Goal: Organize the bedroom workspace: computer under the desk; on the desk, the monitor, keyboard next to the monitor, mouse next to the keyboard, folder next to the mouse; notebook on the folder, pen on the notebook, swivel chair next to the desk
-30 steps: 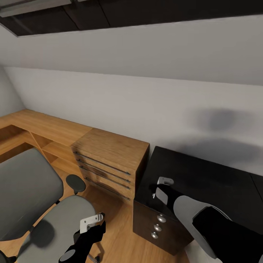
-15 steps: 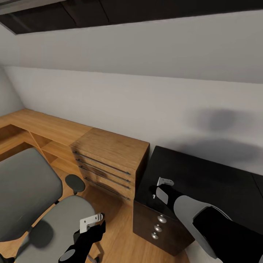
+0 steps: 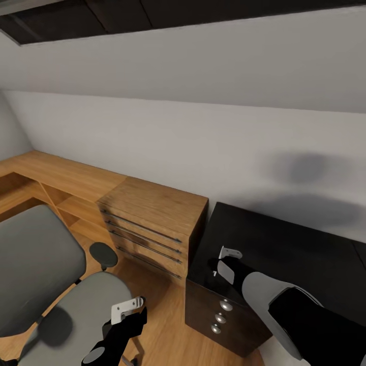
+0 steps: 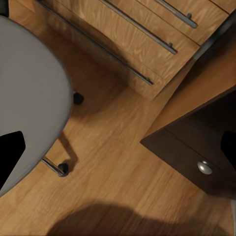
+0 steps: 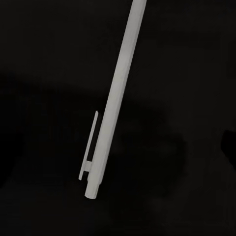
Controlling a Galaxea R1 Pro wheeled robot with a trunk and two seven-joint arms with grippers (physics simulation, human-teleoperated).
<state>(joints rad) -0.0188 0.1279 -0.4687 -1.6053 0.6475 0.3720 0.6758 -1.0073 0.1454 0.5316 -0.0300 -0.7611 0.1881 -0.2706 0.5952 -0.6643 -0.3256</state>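
Pen (image 5: 114, 103) pale on black under the right wrist camera, swivel chair (image 4: 27, 98) under the left; jaws' state unclear.

Swivel chair (image 3: 76, 310) grey; pen (image 5: 114, 103) pale grey-white; desk (image 3: 300, 254) black; cabinet (image 3: 152, 223) light wood.

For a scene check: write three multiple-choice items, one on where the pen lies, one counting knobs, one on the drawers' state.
1. The pen lies on: A the black top; B the chair seat; C the floor.
2. Round knobs on the dark cabinet: A one; B three; C six.
3. The wood cabinet's drawers are: A all shut; B top one pulled out; C all removed.

1 A: the right wrist view shows the white pen flat on black.
2 B: three silver knobs sit in a row.
3 A: the drawer fronts sit flush.
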